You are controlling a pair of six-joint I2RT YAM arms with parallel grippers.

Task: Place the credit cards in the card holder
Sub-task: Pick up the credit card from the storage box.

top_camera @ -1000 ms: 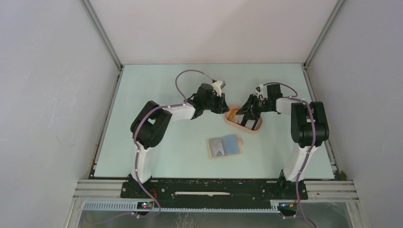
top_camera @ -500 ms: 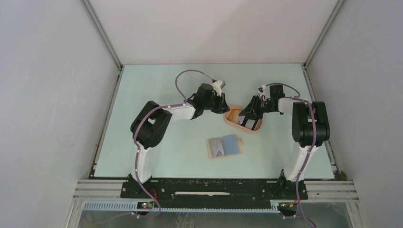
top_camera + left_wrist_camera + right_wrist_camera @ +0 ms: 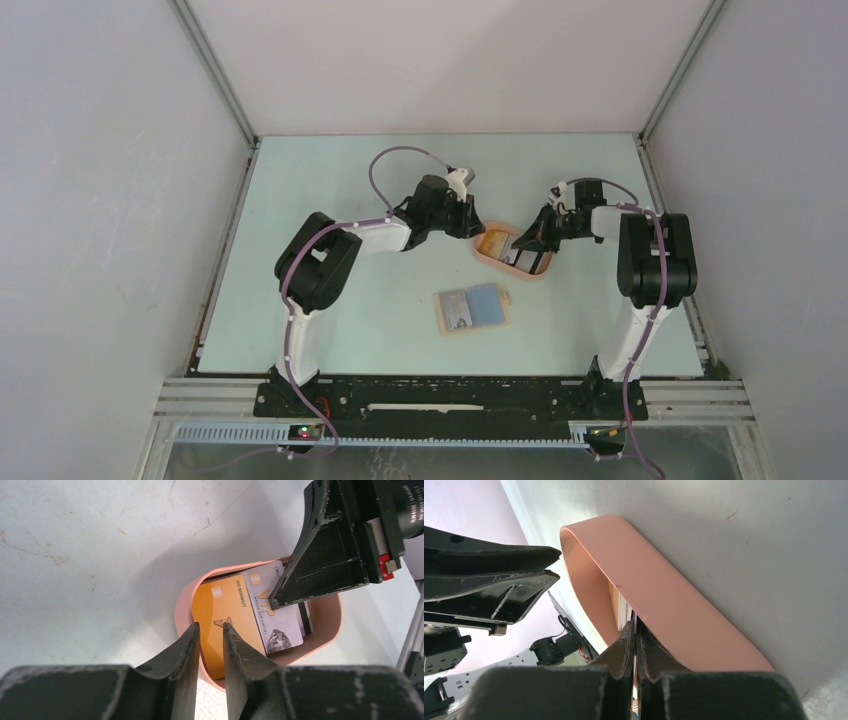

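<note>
The card holder [image 3: 474, 308] lies open on the table's middle, with blue and grey cards showing in it. Further back, the peach tray [image 3: 483, 255] holds an orange credit card [image 3: 220, 605], a white one [image 3: 280, 625] and a dark-striped one [image 3: 306, 617]. My left gripper [image 3: 210, 626] straddles the tray's near rim [image 3: 182, 605], one finger outside and one over the orange card, not yet pinching the wall. My right gripper [image 3: 635, 625] is shut inside the tray beside its wall [image 3: 674, 605], tip on the white card. Whether a card is pinched is hidden.
Pale walls and metal rails enclose the table on three sides. The two grippers face each other across the tray, left gripper [image 3: 470, 232] at its left end and right gripper [image 3: 527, 245] over its right half. The arm bases stand at the near edge.
My right gripper has closed from open to shut and shifted slightly right and back inside the tray. The left gripper, tray and card holder have stayed put.
</note>
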